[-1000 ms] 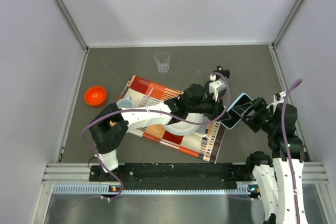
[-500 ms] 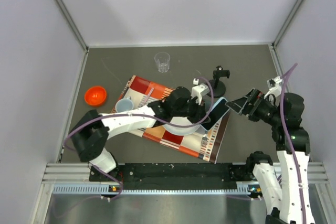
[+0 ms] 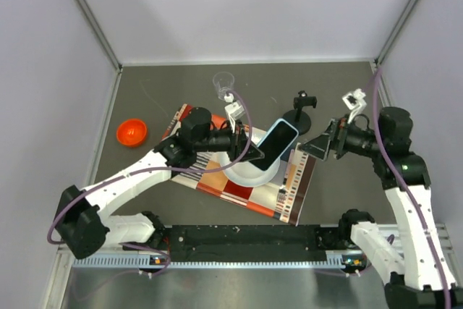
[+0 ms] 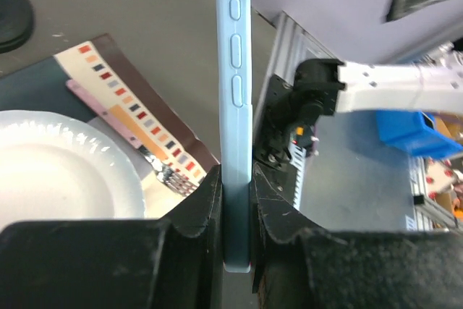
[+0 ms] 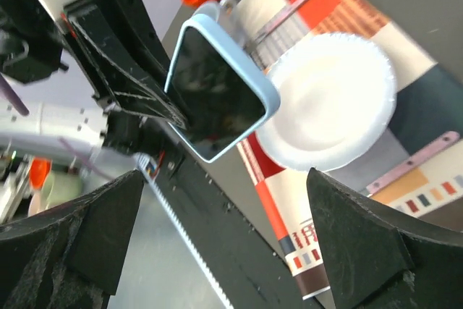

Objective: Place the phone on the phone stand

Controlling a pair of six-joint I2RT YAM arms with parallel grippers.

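Observation:
My left gripper (image 3: 255, 147) is shut on the phone (image 3: 278, 139) and holds it tilted in the air above a white plate (image 3: 249, 174). In the left wrist view the phone (image 4: 235, 92) stands edge-on, its light blue rim clamped between my fingers (image 4: 206, 204). The right wrist view shows its black screen (image 5: 217, 77). My right gripper (image 3: 318, 147) is open and empty, a short way right of the phone. The phone stand (image 3: 302, 106), black with a disc base, stands upright on the table behind and between the two grippers.
A patterned placemat (image 3: 289, 193) lies under the plate, with a lilac strip on it (image 5: 423, 161). A clear cup (image 3: 224, 85) stands at the back and an orange bowl (image 3: 132, 132) at the left. Walls enclose the table.
The right gripper has let go of the phone and risen. The left arm has pulled left and lifted the phone from the placemat's right edge to above the plate.

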